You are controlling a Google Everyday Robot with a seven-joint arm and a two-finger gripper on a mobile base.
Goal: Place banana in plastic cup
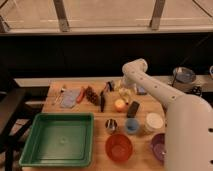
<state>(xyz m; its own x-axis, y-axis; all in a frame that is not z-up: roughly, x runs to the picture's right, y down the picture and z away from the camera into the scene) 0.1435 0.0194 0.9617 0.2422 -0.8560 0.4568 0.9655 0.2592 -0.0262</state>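
My gripper (125, 93) hangs at the end of the white arm over the back middle of the wooden table (75, 107), just behind the round yellow-orange fruit (119, 105). I can make out the slim pale-yellow banana; it may be partly hidden at or under the gripper. The small light-blue plastic cup (132, 125) stands upright nearer the front, between a shiny metal cup (111, 125) and a wider white cup (153, 121), clearly in front of the gripper and apart from it.
A green tray (30, 150) fills the front left. An orange bowl (119, 147) and a purple bowl (158, 146) sit at the front edge. A black block (133, 109), dark utensils (102, 100), reddish items (90, 95) and a blue-grey pad (70, 98) lie at the back.
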